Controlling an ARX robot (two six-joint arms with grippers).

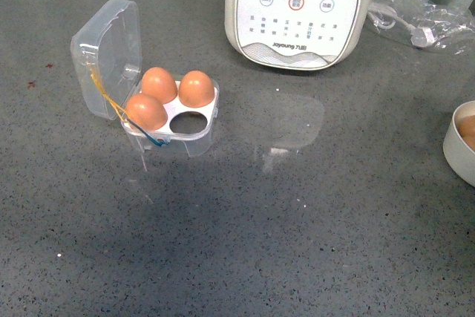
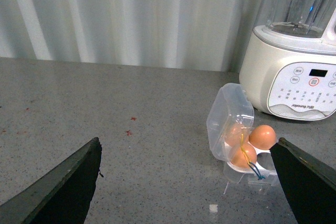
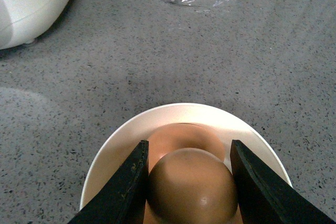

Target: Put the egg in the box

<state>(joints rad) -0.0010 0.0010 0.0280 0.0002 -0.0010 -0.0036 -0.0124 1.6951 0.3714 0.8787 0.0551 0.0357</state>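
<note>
My right gripper (image 3: 190, 184) is shut on the egg (image 3: 191, 187), a smooth brown one held between both black fingers over the white bowl (image 3: 113, 153); a second brown egg (image 3: 181, 136) lies in the bowl beneath it. The box (image 1: 194, 124) stands open at the left of the front view, its clear lid tipped up. Its white tray holds three brown eggs and one bare hole (image 1: 189, 119). In the left wrist view the box (image 2: 261, 169) lies near the right fingertip of my open left gripper (image 2: 189, 182), which holds nothing. Neither arm shows in the front view.
A big white cooker (image 1: 297, 9) stands at the back, behind and right of the box. A crumpled clear plastic bag (image 1: 423, 16) lies at the back right. The bowl's rim (image 1: 454, 150) shows at the right edge, on the grey speckled counter.
</note>
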